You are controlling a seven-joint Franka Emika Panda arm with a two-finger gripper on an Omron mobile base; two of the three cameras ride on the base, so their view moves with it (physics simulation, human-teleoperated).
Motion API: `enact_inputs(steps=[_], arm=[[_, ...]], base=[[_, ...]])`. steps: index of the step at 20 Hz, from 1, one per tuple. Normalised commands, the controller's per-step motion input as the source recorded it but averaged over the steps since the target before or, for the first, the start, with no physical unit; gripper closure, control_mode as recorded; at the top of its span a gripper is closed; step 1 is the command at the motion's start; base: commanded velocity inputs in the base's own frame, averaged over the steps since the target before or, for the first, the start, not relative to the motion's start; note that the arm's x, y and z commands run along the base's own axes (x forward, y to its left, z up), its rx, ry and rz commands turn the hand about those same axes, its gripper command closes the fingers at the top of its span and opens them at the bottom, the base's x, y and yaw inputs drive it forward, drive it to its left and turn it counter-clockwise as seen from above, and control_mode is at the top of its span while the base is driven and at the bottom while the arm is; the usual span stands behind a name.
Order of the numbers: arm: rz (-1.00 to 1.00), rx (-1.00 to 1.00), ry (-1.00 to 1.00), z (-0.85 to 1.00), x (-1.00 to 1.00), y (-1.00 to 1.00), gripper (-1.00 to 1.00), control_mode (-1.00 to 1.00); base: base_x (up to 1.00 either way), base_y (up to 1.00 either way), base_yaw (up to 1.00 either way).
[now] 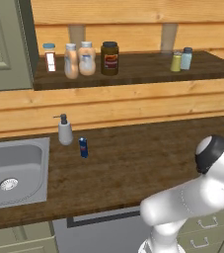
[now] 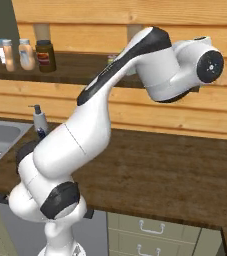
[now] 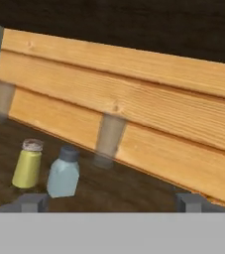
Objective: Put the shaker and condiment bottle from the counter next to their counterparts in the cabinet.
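Hand point(image 3: 111, 201): its two dark fingertips point(image 3: 32, 202) stand wide apart at the bottom of the hand view, open, nothing between them. Landmark: the shaker point(image 3: 63, 172), upright on the cabinet point(image 1: 133, 69) shelf, clear of the tips. The yellow-green shaker point(image 3: 27, 162) stands just beside it, on the sink side. Light wood back boards rise behind both.

Left base view: the same pair, the shaker point(image 1: 186, 58) and the yellow-green shaker point(image 1: 176, 62), sit at the shelf's far end from the door. Well along the shelf from the shaker stand a dark brown jar point(image 1: 109, 58) with a red-and-yellow label, writing unreadable, then the condiment bottle point(image 1: 87, 58) near its twin point(image 1: 71, 61); which is which, cannot tell. On the tabletop point(image 1: 133, 163) below: grey pump dispenser point(image 1: 64, 130), small blue can point(image 1: 83, 147), sink point(image 1: 15, 170).

Right base view: the arm arches up, elbow high, forearm reaching into the cabinet, hiding the shaker.
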Motion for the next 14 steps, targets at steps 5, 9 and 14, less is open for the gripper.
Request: enact_inputs(steps=[5,9,14], arm=[[-0.17,-0.27,0.17,0.0,-1.0,-0.57,-1.0,-1.0],[-0.32,-0.16,0.03,0.0,-1.0,-0.32,-1.0,-1.0],[-0.45,0.0,0.0,0.0,-1.0,-0.17,-1.0,-1.0]], base=[[0.0,0.0,0.0],[0.0,0.0,0.0],[0.0,0.0,0.0]])
